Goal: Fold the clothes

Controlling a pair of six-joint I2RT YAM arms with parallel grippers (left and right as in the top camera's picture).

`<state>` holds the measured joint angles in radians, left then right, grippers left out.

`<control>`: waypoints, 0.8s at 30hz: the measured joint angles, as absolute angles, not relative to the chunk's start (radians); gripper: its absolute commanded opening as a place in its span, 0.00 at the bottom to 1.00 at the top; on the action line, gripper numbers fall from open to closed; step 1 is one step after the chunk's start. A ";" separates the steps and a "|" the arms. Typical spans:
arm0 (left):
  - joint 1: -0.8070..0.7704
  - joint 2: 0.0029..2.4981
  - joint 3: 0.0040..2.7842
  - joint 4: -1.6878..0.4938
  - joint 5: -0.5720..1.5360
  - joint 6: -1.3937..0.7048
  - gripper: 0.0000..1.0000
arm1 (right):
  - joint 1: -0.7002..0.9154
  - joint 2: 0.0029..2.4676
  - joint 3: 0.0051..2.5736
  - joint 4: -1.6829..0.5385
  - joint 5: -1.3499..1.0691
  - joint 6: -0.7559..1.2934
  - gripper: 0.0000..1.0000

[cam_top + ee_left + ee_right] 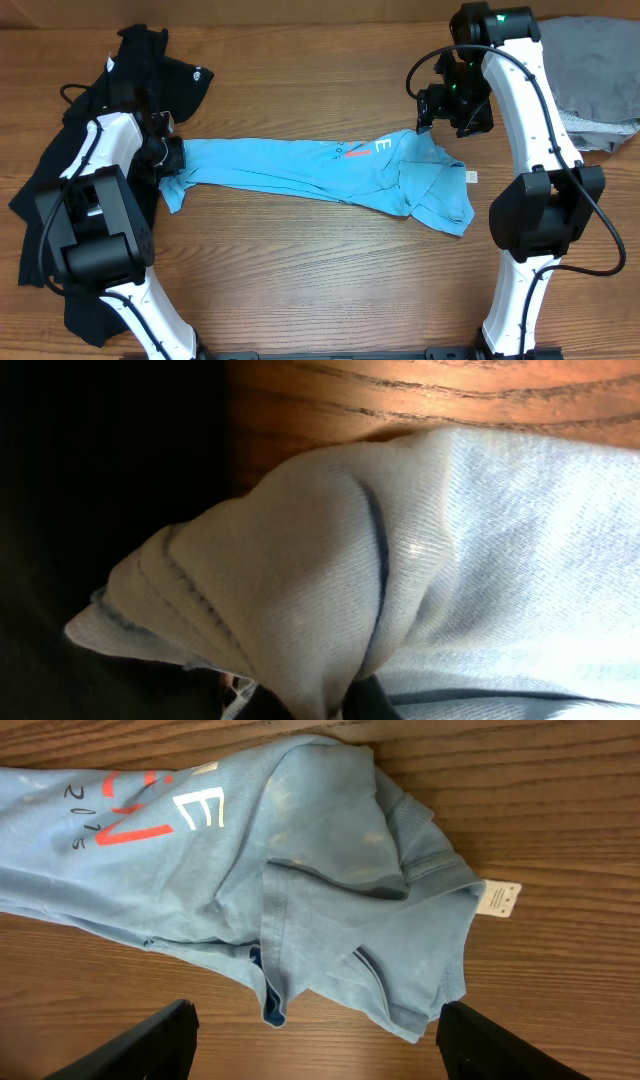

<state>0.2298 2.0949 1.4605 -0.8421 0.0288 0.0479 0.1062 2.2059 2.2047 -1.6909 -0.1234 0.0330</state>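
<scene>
A light blue T-shirt [300, 165] with white and red lettering lies stretched in a long bunched strip across the middle of the table. My left gripper [168, 158] is shut on its left end; in the left wrist view the pinched blue cloth [330, 590] fills the frame. My right gripper [452, 100] is open and empty, above the table just beyond the shirt's right end. The right wrist view shows the shirt's sleeve and collar end [330, 890] with a white tag [498, 898]. A black T-shirt [150, 70] with a small white logo lies at the far left under my left arm.
A grey garment [590, 80] is heaped at the far right corner. Black cloth [40, 190] runs down the left edge of the table beneath my left arm's base. Bare wood [320, 270] shows in front of the blue shirt.
</scene>
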 measured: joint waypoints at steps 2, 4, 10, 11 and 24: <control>0.230 2.095 1.461 -0.842 0.029 0.047 0.04 | 0.106 2.206 2.205 -1.692 -0.124 0.033 0.81; 0.230 2.095 1.462 -0.845 0.030 0.044 0.04 | 0.106 2.206 2.205 -1.693 -0.124 0.033 0.81; 0.229 2.094 1.479 -0.921 0.054 0.044 0.04 | 0.106 2.206 2.205 -1.695 -0.123 0.033 0.81; 0.229 2.091 1.480 -0.941 0.059 0.044 0.04 | 0.106 2.206 2.205 -1.694 -0.124 0.033 0.81; 0.229 1.938 1.719 -1.262 0.044 0.053 0.04 | 0.107 2.206 2.053 -1.573 -0.281 0.031 0.04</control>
<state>0.2287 1.9385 1.7187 -1.2625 0.0441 0.0528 0.1066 2.2059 2.0533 -1.5734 -0.2813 0.0315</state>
